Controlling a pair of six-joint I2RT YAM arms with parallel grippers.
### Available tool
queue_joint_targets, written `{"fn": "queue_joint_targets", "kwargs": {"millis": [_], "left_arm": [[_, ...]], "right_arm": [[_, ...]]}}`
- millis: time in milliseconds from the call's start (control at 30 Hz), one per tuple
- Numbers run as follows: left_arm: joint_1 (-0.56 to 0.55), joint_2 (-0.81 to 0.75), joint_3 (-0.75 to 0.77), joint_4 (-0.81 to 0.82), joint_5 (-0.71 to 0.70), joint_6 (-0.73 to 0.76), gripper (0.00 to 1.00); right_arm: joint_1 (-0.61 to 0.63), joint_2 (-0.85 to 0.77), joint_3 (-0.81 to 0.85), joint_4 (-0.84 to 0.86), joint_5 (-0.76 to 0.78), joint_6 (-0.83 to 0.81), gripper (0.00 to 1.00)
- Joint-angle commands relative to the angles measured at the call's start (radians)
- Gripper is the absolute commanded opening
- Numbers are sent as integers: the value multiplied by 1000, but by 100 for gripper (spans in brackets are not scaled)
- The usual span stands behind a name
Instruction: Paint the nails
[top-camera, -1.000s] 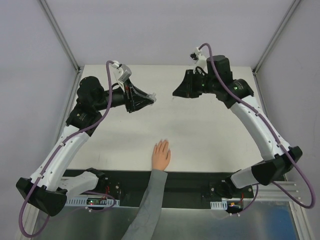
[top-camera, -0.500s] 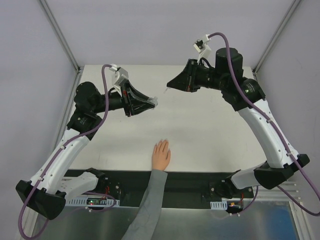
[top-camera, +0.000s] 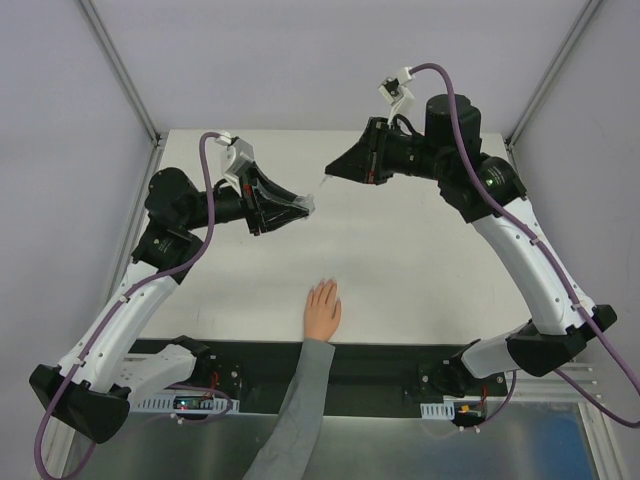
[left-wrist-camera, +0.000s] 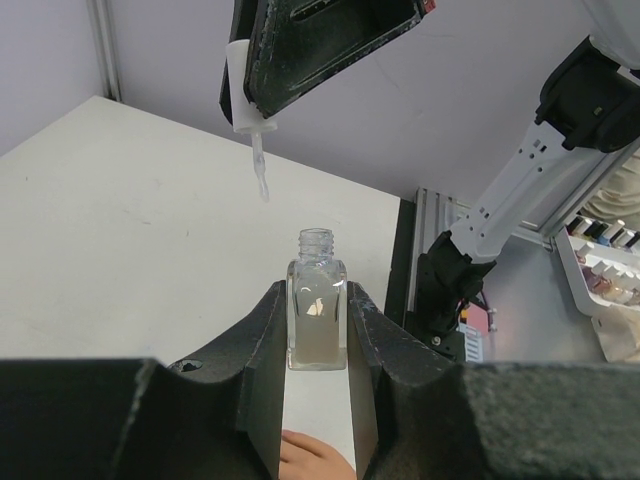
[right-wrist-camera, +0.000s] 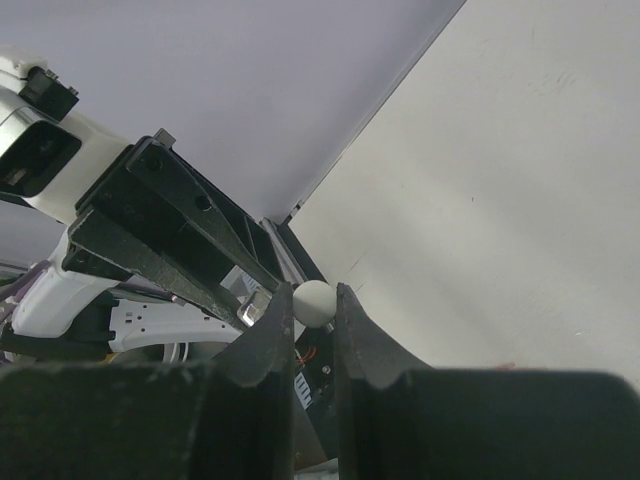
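- The left gripper (left-wrist-camera: 317, 322) has its black jaws closed tight on the flat sides of a small clear square glass bottle (left-wrist-camera: 317, 310), which it holds upright with the threaded neck uncapped.
- The right gripper (right-wrist-camera: 313, 302) is pinched nearly closed on a rounded white cap (right-wrist-camera: 313, 303). A thin pale brush (left-wrist-camera: 260, 170) hangs from the cap, its tip pointing down, above and a little to one side of the bottle's neck and clear of it.
- The pale pinkish-beige hand (top-camera: 322, 312) lies flat, palm down, on the white tabletop (top-camera: 430, 270) at its near edge, with the wrist in a grey sleeve (top-camera: 300, 395) that runs back between the two arm bases.
- Its long axis runs near-to-far, with the fingers together pointing toward the far edge. That puts the nails (top-camera: 325, 287) at the far end of the hand, facing up, though they are too small to make out singly.
- The nails lie well apart from both grippers, nearward of them and lower, roughly under the gap between them.
- Seen from above, the left gripper sits slightly nearer the nails, but the right one carries the brush, so in my judgement the coming move is its to make: toward the bottle's open neck and down, ending with the brush in the bottle.
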Motion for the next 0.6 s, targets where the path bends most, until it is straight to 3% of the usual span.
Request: {"fn": "queue_joint_targets", "kwargs": {"millis": [0, 567], "left_arm": [[-12, -19, 2, 62, -16, 36, 0], [-12, -5, 20, 51, -47, 46, 0]], "right_arm": [[8, -25, 7, 92, -56, 29, 1], [13, 48, 58, 74, -167, 36, 1]]}}
